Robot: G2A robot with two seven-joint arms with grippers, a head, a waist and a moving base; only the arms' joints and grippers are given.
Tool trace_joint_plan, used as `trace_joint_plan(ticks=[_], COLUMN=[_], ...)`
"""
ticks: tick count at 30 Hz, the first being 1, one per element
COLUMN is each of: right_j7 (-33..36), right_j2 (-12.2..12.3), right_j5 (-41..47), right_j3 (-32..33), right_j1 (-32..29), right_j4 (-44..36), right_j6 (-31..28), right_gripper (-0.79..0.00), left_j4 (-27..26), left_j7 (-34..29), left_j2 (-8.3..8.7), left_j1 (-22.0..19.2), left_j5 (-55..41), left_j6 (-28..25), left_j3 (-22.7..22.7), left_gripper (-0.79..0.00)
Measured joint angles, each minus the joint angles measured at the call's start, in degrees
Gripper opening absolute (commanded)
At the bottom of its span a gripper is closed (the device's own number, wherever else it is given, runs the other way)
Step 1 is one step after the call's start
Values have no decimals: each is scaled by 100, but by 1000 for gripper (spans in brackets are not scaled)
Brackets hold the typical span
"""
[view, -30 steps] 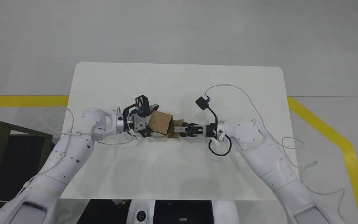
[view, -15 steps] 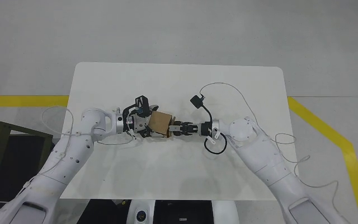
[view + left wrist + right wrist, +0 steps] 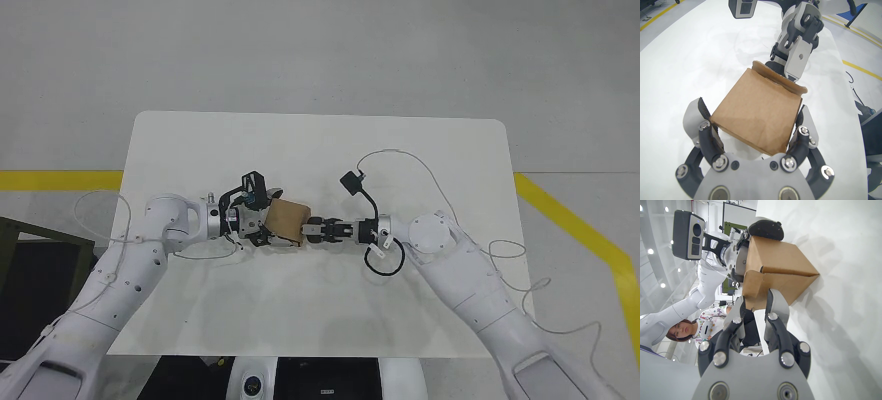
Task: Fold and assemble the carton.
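The left gripper's [image 3: 751, 110] 2 fingers [image 3: 692, 115] sit on opposite sides of the brown carton [image 3: 757, 117] at one end. The right gripper's [image 3: 756, 303] 2 fingers [image 3: 777, 306] press against a flap [image 3: 752, 285] at the carton's other end. The carton sits near the middle of the white table [image 3: 200, 150], held between the 2 grippers, whose arms come in from opposite sides

Brown carton [image 3: 757, 117], partly folded, end flap open
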Motion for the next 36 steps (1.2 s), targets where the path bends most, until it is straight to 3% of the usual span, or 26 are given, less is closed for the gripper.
trace_joint_plan(ticks=[36], right_j7=[460], right_j2=[24], right_j5=[-876], right_j3=[-27], right_j1=[460], right_j4=[-239], right_j6=[754], right_gripper=[-680], left_j4=[-67], left_j7=[-58], left_j2=[48], left_j1=[37], left_j5=[-91], left_j6=[0], left_j3=[-44], left_gripper=[0])
